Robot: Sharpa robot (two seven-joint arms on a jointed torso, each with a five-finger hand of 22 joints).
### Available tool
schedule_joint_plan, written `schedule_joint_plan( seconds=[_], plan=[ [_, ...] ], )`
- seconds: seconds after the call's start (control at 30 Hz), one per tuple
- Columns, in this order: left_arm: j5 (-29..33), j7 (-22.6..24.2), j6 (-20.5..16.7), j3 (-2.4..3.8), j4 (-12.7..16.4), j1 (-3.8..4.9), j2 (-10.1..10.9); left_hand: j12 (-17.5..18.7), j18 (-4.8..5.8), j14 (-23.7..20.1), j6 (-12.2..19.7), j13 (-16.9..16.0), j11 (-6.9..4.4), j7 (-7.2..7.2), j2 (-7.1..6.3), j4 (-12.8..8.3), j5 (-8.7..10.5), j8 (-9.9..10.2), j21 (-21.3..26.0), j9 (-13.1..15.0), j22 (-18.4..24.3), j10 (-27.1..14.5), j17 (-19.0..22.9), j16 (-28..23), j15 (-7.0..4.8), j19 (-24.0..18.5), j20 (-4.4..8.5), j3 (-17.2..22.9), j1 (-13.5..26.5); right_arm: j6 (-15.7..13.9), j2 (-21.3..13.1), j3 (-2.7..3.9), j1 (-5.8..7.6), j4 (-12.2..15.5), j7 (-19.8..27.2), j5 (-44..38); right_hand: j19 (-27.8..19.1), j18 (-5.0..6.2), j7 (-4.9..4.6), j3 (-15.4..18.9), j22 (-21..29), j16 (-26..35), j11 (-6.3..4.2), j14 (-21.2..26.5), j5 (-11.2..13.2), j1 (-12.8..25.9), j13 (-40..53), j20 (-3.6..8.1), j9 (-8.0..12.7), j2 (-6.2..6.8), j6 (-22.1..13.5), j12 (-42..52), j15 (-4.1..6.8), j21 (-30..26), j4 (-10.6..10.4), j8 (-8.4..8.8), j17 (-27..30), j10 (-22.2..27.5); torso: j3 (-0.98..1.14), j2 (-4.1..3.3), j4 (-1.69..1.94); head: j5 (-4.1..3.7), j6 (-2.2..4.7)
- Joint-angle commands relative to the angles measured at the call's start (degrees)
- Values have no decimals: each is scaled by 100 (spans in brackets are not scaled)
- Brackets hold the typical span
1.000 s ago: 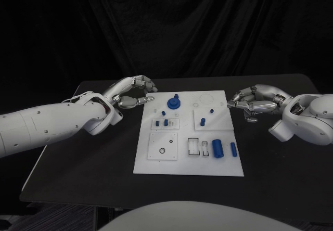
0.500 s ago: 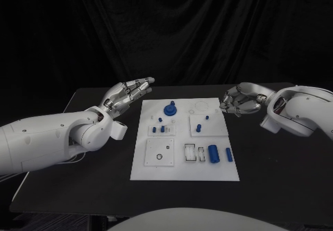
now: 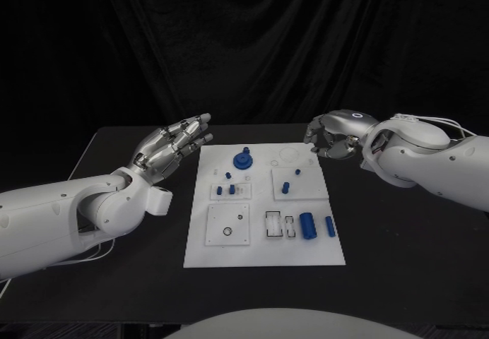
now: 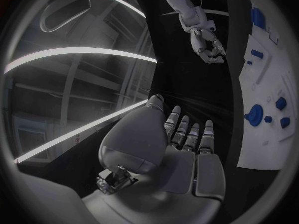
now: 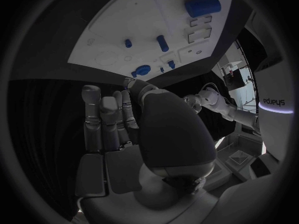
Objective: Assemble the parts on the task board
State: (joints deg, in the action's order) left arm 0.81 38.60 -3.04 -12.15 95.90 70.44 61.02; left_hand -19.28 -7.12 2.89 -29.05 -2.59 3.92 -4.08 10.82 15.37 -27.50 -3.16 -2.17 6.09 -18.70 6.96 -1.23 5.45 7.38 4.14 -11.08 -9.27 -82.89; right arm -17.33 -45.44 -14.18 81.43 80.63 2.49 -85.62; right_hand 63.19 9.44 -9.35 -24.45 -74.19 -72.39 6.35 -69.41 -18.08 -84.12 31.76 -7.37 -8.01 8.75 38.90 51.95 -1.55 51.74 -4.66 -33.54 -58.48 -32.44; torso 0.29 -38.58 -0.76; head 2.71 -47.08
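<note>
The black surface [image 3: 122, 296] lay under everything, and the white task board [image 3: 267, 251] sat in the middle of it, lengthwise away from me. My two arms reached in from either side of the board's far end. My left robot hand [image 3: 171, 145] was raised just off the board's far left corner, apart from it, palm flat and fingers stretched out straight side by side, holding nothing; the left wrist view showed the same flat hand [image 4: 187, 149] with the board [image 4: 264, 144] off to one side of it. My right robot hand [image 3: 331, 138] hung just beyond the board's far right corner, fingers curled in toward the palm with nothing in them, touching neither board nor parts.

On the board, a round blue piece with a post [image 3: 242, 159] was near the far edge, between my two hands but closer to the left one. A thick blue cylinder [image 3: 308, 225] lay on its side toward the near right, with a slimmer blue cylinder [image 3: 330, 225] just beside it. Small blue pegs [image 3: 231, 189] stood in the middle left block, and another blue peg [image 3: 285, 187] stood in the middle right block
</note>
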Motion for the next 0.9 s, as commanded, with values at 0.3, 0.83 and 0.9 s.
schedule_joint_plan(
  seconds=[0.3, 0.83, 0.9],
  plan=[
    [152, 1134, 207, 6, 20, -4, 59, 10, -39, 100, 524, 9, -324, 160, 65, -143, -111, 63, 19, -161, 189, 206, -15, 90, 95, 4, -63, -52, -120, -148, 154, 2, -195, -119, -247, -763, 399, -174, -61, -71, -333, -416, 110, -312, 375, 250, -418, -155, 115, 104, -269, -425, -142, 537, 9, 469, -258, 172, 27, -320, 82, -139, 244],
    [152, 1097, 276, 5, 20, -5, 85, 261, -20, 46, 651, 23, -154, 189, 114, -253, -175, 62, 23, -245, 293, 156, -2, 10, 209, 15, -178, -58, -140, 71, 112, 2, -342, -2, -259, -686, 721, -232, -28, -5, -533, -630, 226, -506, 260, 435, -947, -273, 169, 75, 46, -847, -268, 840, 12, 852, -251, 82, 48, -414, 77, -154, 358],
    [152, 1099, 279, 5, 9, -5, 83, 277, -26, 38, 654, 24, -150, 193, 115, -262, -187, 63, 29, -249, 324, 149, 0, -1, 209, 2, -182, -57, -142, 86, 114, 2, -356, -4, -252, -663, 747, -237, -31, 1, -545, -649, 225, -530, 248, 453, -984, -277, 170, 65, 86, -872, -266, 864, 7, 878, -264, 55, 47, -413, 81, -162, 356]
  ],
)
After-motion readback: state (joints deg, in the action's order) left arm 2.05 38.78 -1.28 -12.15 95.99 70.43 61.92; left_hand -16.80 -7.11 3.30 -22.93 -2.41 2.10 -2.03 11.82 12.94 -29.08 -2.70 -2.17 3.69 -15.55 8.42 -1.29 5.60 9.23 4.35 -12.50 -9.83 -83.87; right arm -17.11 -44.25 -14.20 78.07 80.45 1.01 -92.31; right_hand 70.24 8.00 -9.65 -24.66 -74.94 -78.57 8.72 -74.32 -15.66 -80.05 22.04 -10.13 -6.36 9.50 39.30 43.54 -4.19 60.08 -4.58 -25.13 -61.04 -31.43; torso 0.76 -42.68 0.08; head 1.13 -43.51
